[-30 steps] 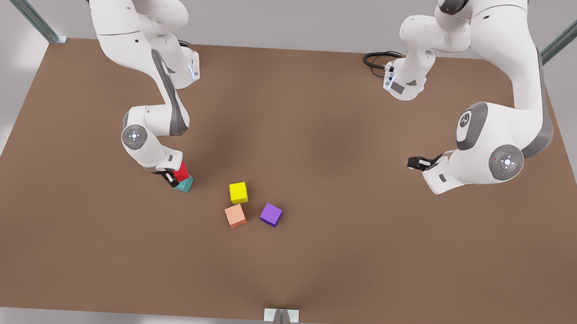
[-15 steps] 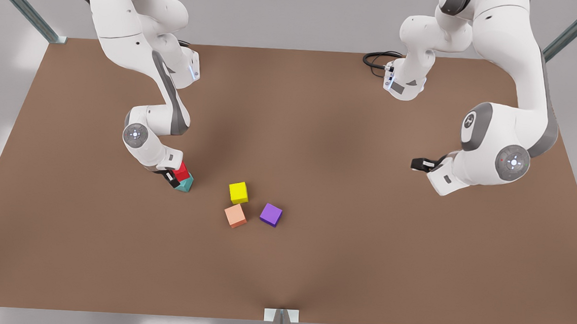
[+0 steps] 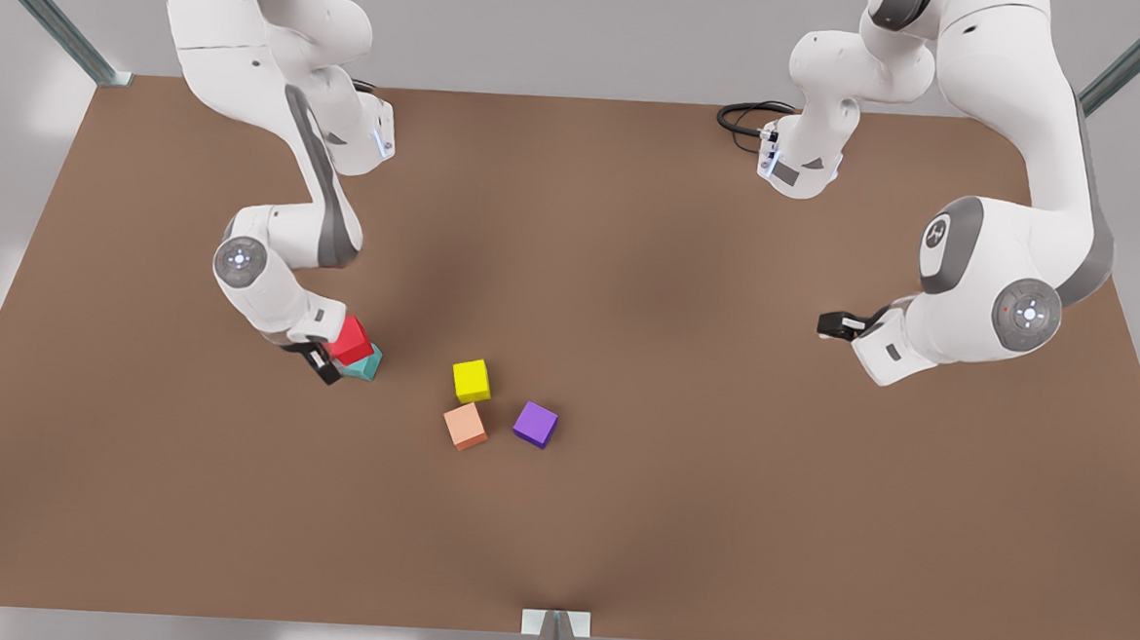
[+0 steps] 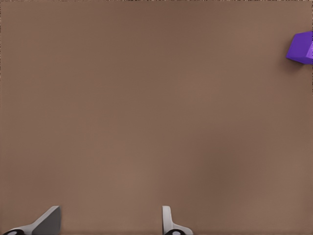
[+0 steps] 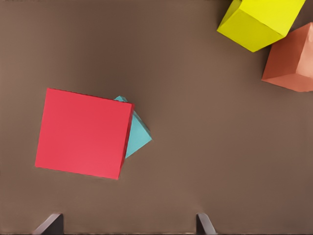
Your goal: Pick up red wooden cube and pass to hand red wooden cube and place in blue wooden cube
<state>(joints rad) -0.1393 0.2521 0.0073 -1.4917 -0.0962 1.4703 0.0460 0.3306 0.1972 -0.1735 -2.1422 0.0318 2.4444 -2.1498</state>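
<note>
The red wooden cube sits atop the blue wooden cube at the worktop's nine o'clock; right gripper above, jaws open, empty. Left gripper waits at three o'clock, open.

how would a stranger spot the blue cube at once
Start at the gripper on the front view's left of the brown table. Beside it, the blue cube is teal and peeks from under the red cube, unlike the yellow, orange and purple cubes lying bare nearby.
</note>
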